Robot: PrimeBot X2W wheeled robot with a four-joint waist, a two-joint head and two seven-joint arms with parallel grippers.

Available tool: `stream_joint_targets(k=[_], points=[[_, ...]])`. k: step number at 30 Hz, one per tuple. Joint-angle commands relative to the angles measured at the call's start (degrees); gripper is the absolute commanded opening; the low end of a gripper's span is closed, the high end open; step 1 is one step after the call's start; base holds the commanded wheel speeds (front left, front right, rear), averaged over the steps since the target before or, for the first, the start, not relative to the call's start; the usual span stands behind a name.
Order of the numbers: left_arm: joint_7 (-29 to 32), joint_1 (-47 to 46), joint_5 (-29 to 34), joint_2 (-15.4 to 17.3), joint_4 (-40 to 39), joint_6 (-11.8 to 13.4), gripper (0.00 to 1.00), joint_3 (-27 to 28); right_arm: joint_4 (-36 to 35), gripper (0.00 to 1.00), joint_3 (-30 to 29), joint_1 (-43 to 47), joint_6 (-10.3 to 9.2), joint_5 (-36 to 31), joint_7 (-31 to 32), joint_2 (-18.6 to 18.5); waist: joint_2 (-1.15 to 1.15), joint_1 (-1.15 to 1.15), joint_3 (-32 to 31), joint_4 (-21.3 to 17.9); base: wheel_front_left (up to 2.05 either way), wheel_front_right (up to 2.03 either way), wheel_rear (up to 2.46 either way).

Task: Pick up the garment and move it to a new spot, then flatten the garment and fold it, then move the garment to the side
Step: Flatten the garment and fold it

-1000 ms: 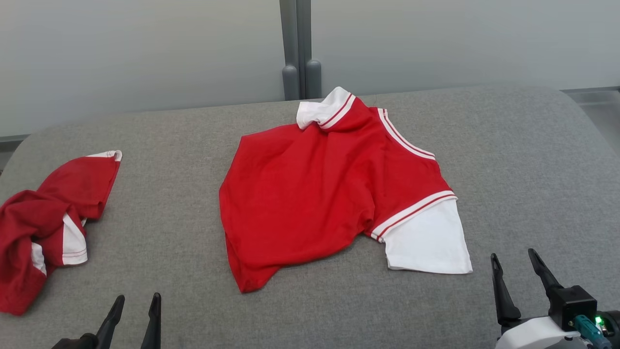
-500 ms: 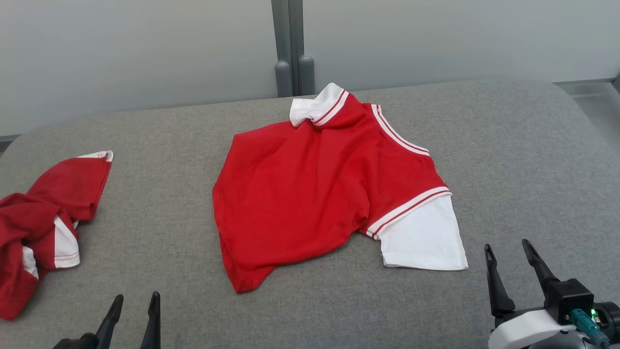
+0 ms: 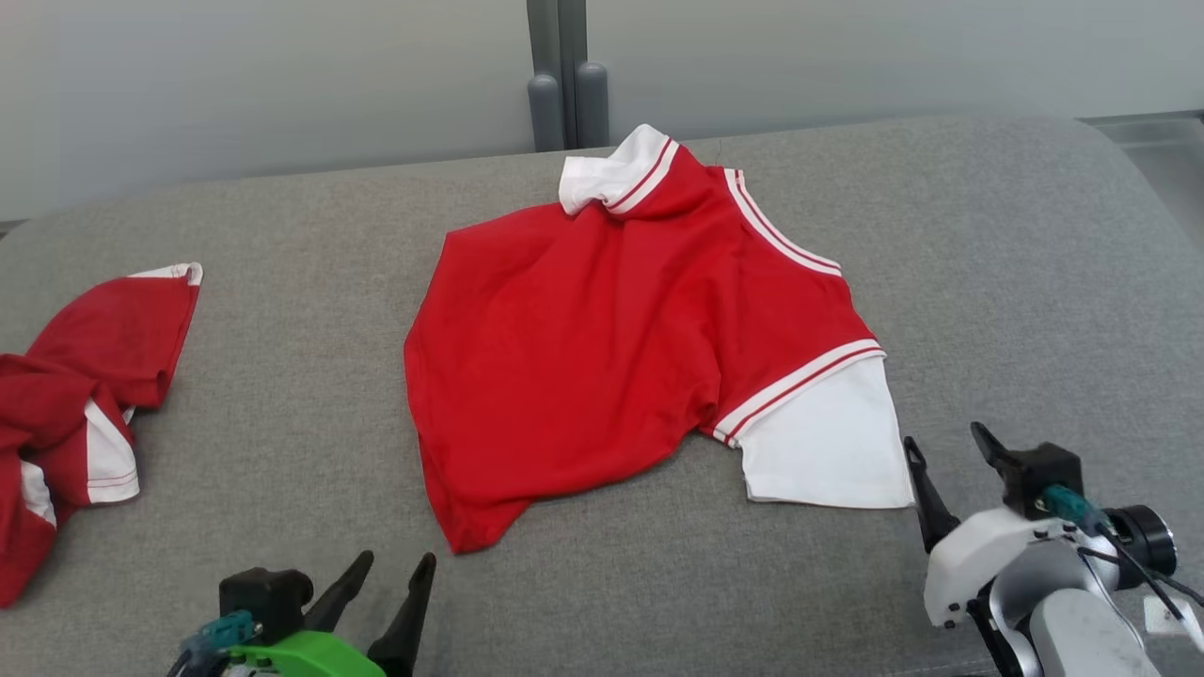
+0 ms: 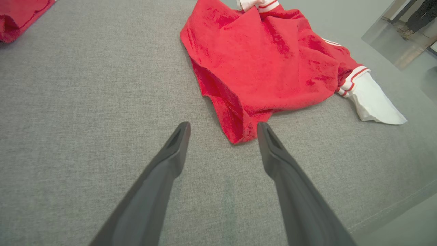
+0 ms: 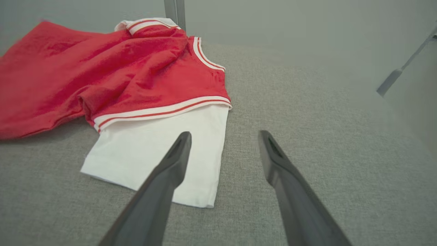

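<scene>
A grey fabric-covered desk (image 3: pixel 988 282) carries the work. The red garment (image 3: pixel 583 338) lies near its middle, collar (image 3: pixel 611 174) toward the far edge and one white sleeve (image 3: pixel 818 442) spread toward the robot's right. It is laid out but rumpled, with ridges across the body and its near hem corner turned under. It is neither smoothed nor folded.

A second red garment (image 3: pixel 85 376) sits bunched in a heap well apart at the left edge (apparently not the piece in hand).

Both arms hover low at the near side. The left gripper (image 3: pixel 397 559) has its fingers spread, pointing at the hem corner just ahead of it. The right gripper (image 3: pixel 943 437), equally spread, is just beside the sleeve's outer edge. Neither holds or visibly touches cloth.

Whether the first move to a new spot is already made cannot be told from this placement. Flattening looks like the step about to begin, with the fold and the shift to the side still to come.
</scene>
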Motion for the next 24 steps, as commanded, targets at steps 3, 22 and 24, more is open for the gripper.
stream_joint_targets(k=[3,22,24], points=[[5.0,-1.9,-2.6,-0.6,-1.1,0.1,1.0,-0.8,2.3,1.0,2.4,-3.1,-0.1,0.4,6.2,-1.0,0.0,0.0,2.1,-0.2,0.0,0.0,0.0],[11.8,-8.7,-5.4,-2.8,1.5,0.9,1.0,-3.9,12.4,1.0,4.3,-10.9,-0.1,-0.7,19.7,1.0,0.0,0.0,8.0,-0.3,0.0,0.0,0.0],[11.9,-9.2,-7.1,-3.7,3.3,0.5,1.0,-4.3,13.7,1.0,4.9,-11.7,-0.06,-0.4,20.0,1.5,0.0,0.0,8.2,-0.6,0.0,0.0,0.0]])
